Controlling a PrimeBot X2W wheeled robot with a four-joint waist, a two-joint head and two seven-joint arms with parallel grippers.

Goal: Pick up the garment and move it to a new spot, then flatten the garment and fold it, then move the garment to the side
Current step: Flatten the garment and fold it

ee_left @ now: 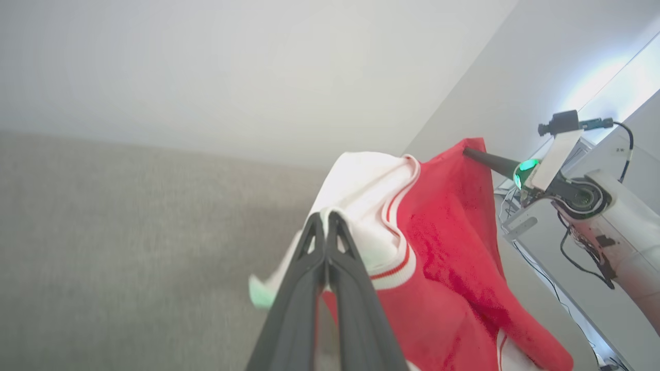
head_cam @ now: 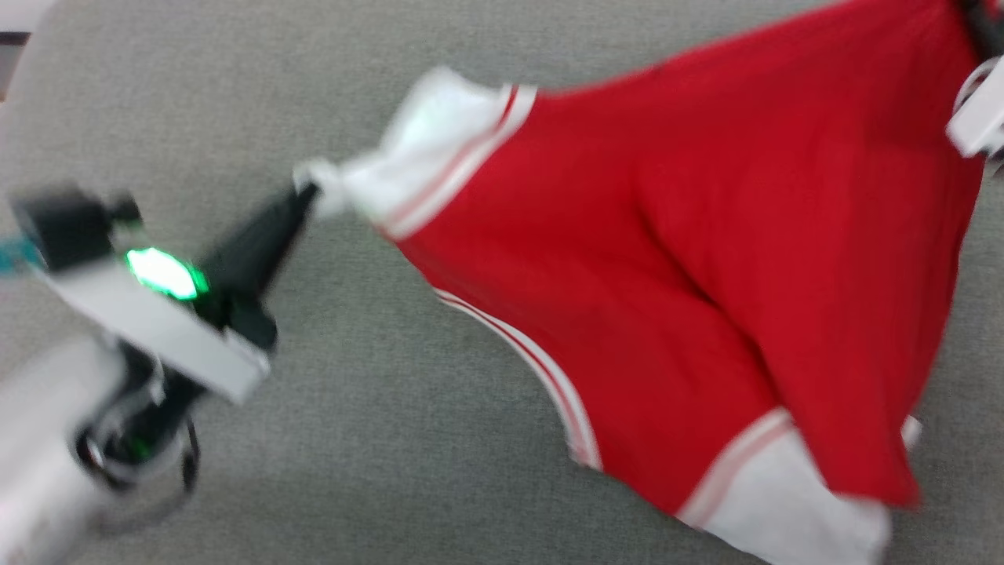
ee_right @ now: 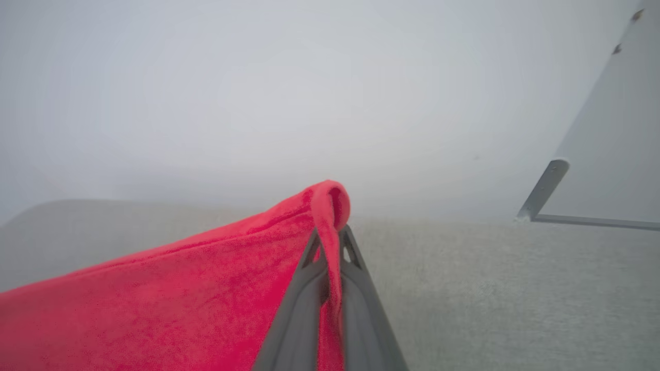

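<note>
Head view: The garment [head_cam: 706,235] is off the grey tabletop [head_cam: 392,439], stretched between the two grippers with its plain red side toward the camera. Its long axis runs from mid-left up to the top right corner of the view, and the loose body fans out toward the lower right. The left gripper [head_cam: 307,196] is closed on the bunched tip of one white sleeve end [head_cam: 423,149]. The right gripper [head_cam: 971,20] meets the red cloth at the top right corner, but its fingertips cannot be made out here. A second white sleeve end [head_cam: 784,510] hangs at the lower right. A red-and-white striped edge [head_cam: 549,377] runs along the lower left border of the cloth. The frame is blurred.

Left wrist view: The left gripper's fingers [ee_left: 309,268] are pressed together, with white sleeve cloth pinched at the tips. The garment extends up and to the right from there. Its far red corner is pinched at the tip of the right gripper [ee_left: 466,151].

Right wrist view: The right gripper's fingers [ee_right: 361,288] are clamped together on a fold of red cloth that loops over the tips. From that point the garment slopes down to the lower left, above the tabletop.
</note>
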